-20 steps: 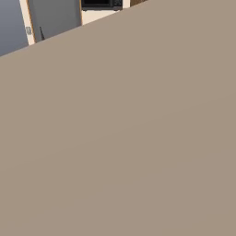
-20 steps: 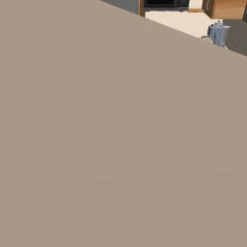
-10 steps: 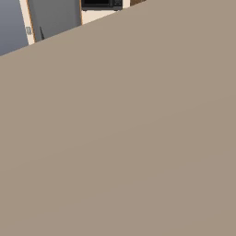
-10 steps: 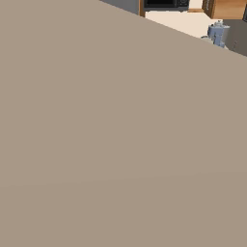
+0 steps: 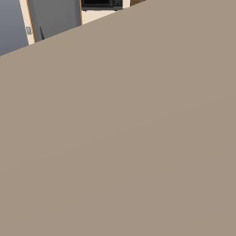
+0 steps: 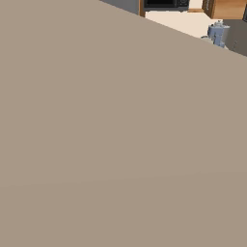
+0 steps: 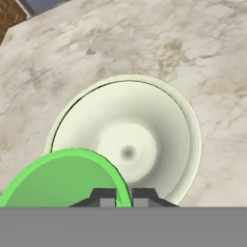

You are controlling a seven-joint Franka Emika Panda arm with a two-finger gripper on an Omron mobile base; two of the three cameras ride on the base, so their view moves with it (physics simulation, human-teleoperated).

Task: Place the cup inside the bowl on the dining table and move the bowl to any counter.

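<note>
In the hand view the bright green cup (image 7: 62,181) sits at the lower left, its rim clamped between the two dark tips of my gripper (image 7: 123,198), which is shut on it. Below and beyond the cup lies the wide cream-white bowl (image 7: 144,130), upright and empty, with the cup overlapping its near left rim from above. The bowl rests on a beige marbled stone surface (image 7: 193,48); whether that is the table or a counter I cannot tell.
A flat taupe surface (image 5: 120,138) stands close before both base cameras (image 6: 106,135). Beyond its edge are a black microwave (image 6: 164,4), a wooden cabinet (image 6: 229,8) and a small blue-grey appliance (image 6: 218,34).
</note>
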